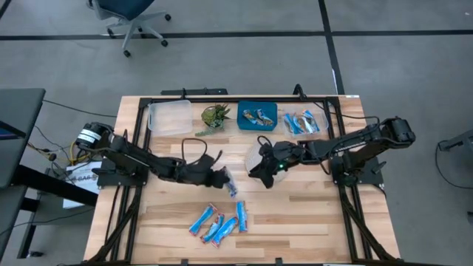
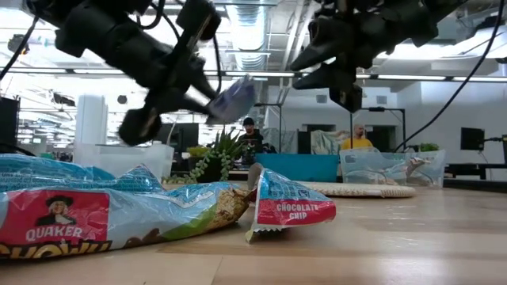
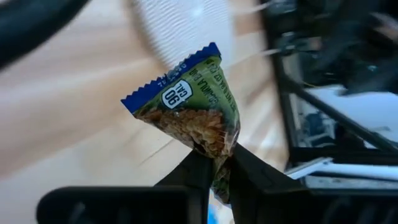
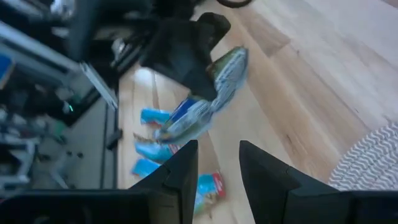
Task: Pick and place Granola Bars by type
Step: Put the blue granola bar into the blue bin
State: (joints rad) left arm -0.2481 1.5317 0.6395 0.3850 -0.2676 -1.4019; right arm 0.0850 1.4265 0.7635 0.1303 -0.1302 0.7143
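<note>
The granola bar (image 3: 189, 112) in play hangs above the middle of the table (image 1: 310, 229), pinched near its middle by the left gripper (image 3: 214, 168), with wrapper sticking out on both sides of the fingers. In the left wrist view its long axis runs straight out from the fingertips, the free blue crimped end pointing away from the gripper toward the pale round mat (image 3: 180, 25). From overhead the same bar (image 1: 231, 185) lies roughly along the line from the table's near edge to its far edge, leaning slightly. The hold is near the wrapper's middle, but the bar could still swing or slide out of the foil pinch during a quick move, and I judge that to be the main risk. A drop here would land it on bare wood, short of any container. The right gripper (image 4: 217, 165) hovers just beside it over the mat, its fingers apart and holding nothing. With both grippers so near each other mid-table, a careless sweep could knock them together. Four bright blue bars (image 1: 218, 222) lie in a loose row near the near edge. Along the far edge stand a clear tray (image 1: 168, 117), a plant (image 1: 216, 116), a blue tray (image 1: 258, 116) and a clear tray with bars (image 1: 304, 122), so a mistaken type match is also possible.
</note>
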